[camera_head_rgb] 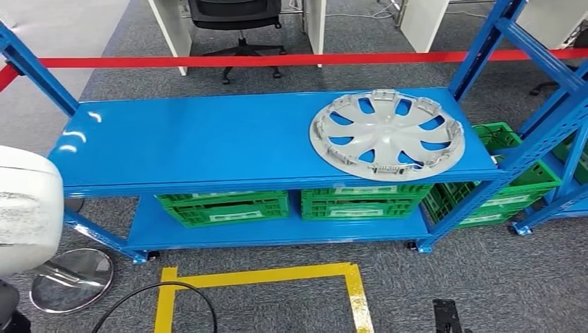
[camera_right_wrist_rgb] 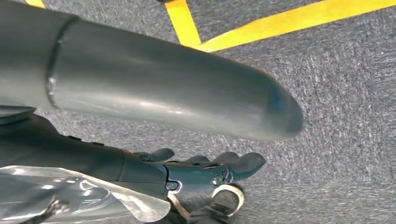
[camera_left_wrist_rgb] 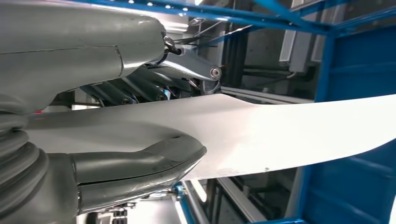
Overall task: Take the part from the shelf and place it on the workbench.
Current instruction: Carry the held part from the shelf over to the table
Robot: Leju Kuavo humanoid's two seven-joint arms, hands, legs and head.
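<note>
Green crates point(camera_head_rgb: 225, 207) under hubcap point(camera_head_rgb: 386, 134) shelf point(camera_head_rgb: 194, 139)

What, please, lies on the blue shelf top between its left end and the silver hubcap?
Nothing: in the head view the blue shelf top is bare from its left end up to the hubcap.

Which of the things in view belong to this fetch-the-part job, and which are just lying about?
Job:
- white curved part, gripped by the left hand
- blue rack, shelf or drop-off, cannot tell which

Lying about:
- silver hubcap on the rack's top
- green crates
- office chair
- red barrier tape
- yellow floor tape
- chrome disc on the floor
</note>
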